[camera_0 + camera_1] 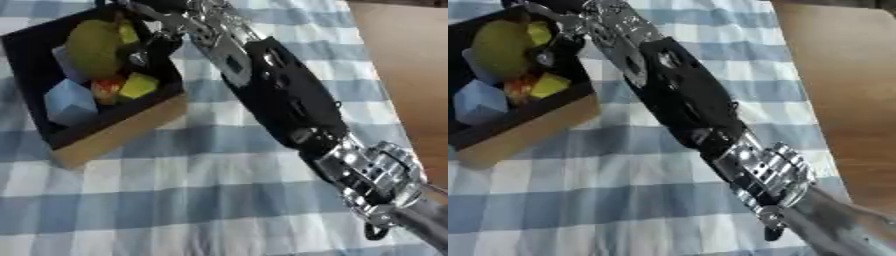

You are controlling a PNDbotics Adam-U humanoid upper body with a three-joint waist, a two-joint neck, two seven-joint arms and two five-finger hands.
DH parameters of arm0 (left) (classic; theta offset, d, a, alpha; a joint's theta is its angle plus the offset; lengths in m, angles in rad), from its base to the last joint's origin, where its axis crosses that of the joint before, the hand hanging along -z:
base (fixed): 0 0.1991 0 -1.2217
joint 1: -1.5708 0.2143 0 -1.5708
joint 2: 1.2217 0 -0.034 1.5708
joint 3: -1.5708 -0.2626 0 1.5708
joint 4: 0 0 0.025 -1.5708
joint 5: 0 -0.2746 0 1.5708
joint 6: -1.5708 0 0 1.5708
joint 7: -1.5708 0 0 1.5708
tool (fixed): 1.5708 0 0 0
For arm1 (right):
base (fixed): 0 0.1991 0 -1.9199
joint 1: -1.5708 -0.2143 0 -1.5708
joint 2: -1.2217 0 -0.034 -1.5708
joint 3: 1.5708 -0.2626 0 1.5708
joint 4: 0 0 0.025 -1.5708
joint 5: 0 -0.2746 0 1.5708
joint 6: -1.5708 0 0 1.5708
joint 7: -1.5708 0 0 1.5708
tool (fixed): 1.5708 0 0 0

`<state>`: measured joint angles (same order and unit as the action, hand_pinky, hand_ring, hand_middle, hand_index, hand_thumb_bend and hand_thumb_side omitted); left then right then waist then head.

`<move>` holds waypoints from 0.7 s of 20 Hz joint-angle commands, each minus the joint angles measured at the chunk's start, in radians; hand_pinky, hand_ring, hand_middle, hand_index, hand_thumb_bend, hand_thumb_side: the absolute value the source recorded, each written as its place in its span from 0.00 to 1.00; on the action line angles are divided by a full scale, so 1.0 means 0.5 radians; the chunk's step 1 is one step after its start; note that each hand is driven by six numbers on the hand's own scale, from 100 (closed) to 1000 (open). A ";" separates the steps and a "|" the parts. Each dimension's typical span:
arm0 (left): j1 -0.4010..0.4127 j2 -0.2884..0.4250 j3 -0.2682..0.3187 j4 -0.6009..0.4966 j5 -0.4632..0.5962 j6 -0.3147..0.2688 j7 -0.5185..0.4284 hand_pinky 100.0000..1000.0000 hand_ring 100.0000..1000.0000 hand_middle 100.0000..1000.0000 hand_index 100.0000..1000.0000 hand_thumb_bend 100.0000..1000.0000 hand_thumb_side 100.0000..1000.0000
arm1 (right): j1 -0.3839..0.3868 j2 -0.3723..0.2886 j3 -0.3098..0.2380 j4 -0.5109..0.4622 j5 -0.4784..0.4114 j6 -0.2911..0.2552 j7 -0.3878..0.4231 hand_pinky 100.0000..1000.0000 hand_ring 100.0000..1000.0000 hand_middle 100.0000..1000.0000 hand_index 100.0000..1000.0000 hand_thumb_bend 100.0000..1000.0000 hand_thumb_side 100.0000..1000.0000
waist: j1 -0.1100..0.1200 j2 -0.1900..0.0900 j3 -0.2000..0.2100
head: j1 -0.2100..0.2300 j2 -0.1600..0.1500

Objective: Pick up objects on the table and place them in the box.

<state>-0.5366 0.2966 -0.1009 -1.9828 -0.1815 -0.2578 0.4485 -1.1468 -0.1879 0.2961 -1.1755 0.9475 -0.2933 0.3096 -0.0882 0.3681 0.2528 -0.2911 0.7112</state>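
In the upper left of the frame the box (114, 137), black inside with a tan outer wall, sits askew on the blue-checked tabletop (201, 200), holding a large green fruit (92, 47), a pale blue block (68, 102), a yellow piece (138, 85) and a small red-orange thing (107, 89). The right hand (156, 42) hangs over the box's right edge, but whether its fingers are curled or straight I cannot tell. Its arm (289, 105) runs diagonally to the lower right corner.

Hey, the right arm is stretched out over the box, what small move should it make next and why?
Probably lift the right hand straight up out of the box: it sits low among the objects there, and no loose object shows on the checked cloth.
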 commanded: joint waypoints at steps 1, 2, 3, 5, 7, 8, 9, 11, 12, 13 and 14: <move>-0.004 0.023 0.002 -0.034 -0.005 0.006 0.004 0.72 0.84 0.74 0.77 0.43 0.60 | -0.067 -0.057 -0.054 -0.109 -0.051 0.033 -0.009 0.92 0.95 0.73 0.94 0.15 0.00 | 0.008 -0.046 -0.014 | 0.018 -0.010; 0.001 0.027 0.004 -0.034 -0.007 0.007 0.006 0.72 0.84 0.74 0.77 0.43 0.60 | -0.075 -0.080 -0.083 -0.151 -0.078 0.046 -0.033 0.92 0.95 0.73 0.94 0.14 0.00 | 0.008 -0.049 -0.020 | 0.024 -0.008; 0.005 0.030 0.005 -0.034 -0.009 0.009 0.008 0.72 0.85 0.74 0.77 0.43 0.61 | -0.074 -0.103 -0.096 -0.197 -0.106 0.061 -0.058 0.91 0.95 0.72 0.93 0.10 0.00 | 0.007 -0.051 -0.027 | 0.031 -0.006; 0.022 0.041 0.012 -0.034 -0.014 0.015 0.014 0.72 0.85 0.74 0.77 0.43 0.61 | -0.070 -0.181 -0.108 -0.295 -0.167 0.103 -0.107 0.90 0.94 0.71 0.92 0.08 0.00 | 0.003 -0.061 -0.049 | 0.054 0.007; 0.038 0.052 0.018 -0.034 -0.022 0.021 0.023 0.72 0.85 0.74 0.77 0.43 0.61 | -0.053 -0.277 -0.114 -0.397 -0.230 0.144 -0.151 0.89 0.93 0.69 0.91 0.01 0.00 | -0.001 -0.071 -0.071 | 0.083 0.016; 0.048 0.058 0.022 -0.034 -0.026 0.025 0.028 0.72 0.85 0.74 0.77 0.43 0.61 | -0.035 -0.328 -0.136 -0.449 -0.262 0.169 -0.174 0.88 0.92 0.67 0.90 0.00 0.00 | -0.001 -0.076 -0.085 | 0.106 0.022; 0.055 0.062 0.025 -0.034 -0.029 0.028 0.033 0.72 0.85 0.74 0.77 0.43 0.61 | -0.016 -0.376 -0.155 -0.498 -0.292 0.196 -0.200 0.87 0.90 0.65 0.88 0.00 0.00 | -0.001 -0.080 -0.095 | 0.123 0.026; 0.071 0.071 0.032 -0.034 -0.037 0.034 0.044 0.72 0.85 0.74 0.77 0.43 0.61 | 0.041 -0.475 -0.202 -0.596 -0.352 0.250 -0.258 0.86 0.88 0.62 0.85 0.00 0.00 | -0.001 -0.086 -0.118 | 0.161 0.033; 0.081 0.078 0.039 -0.034 -0.043 0.038 0.052 0.72 0.85 0.74 0.77 0.43 0.61 | 0.080 -0.525 -0.233 -0.647 -0.383 0.272 -0.289 0.85 0.88 0.62 0.85 0.00 0.00 | -0.001 -0.089 -0.134 | 0.189 0.036; 0.091 0.084 0.044 -0.034 -0.048 0.042 0.060 0.72 0.85 0.74 0.77 0.43 0.61 | 0.125 -0.577 -0.266 -0.699 -0.415 0.287 -0.320 0.85 0.87 0.61 0.84 0.00 0.00 | 0.000 -0.091 -0.148 | 0.211 0.036; 0.098 0.088 0.049 -0.034 -0.053 0.045 0.068 0.72 0.85 0.74 0.77 0.43 0.61 | 0.174 -0.630 -0.297 -0.752 -0.448 0.298 -0.353 0.85 0.87 0.61 0.84 0.00 0.00 | 0.001 -0.092 -0.157 | 0.227 0.035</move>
<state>-0.4823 0.3167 -0.0875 -1.9828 -0.2001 -0.2361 0.4748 -1.0470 -0.4497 0.1750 -1.5033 0.7481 -0.1542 0.1540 -0.0883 0.3626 0.1729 -0.1911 0.7250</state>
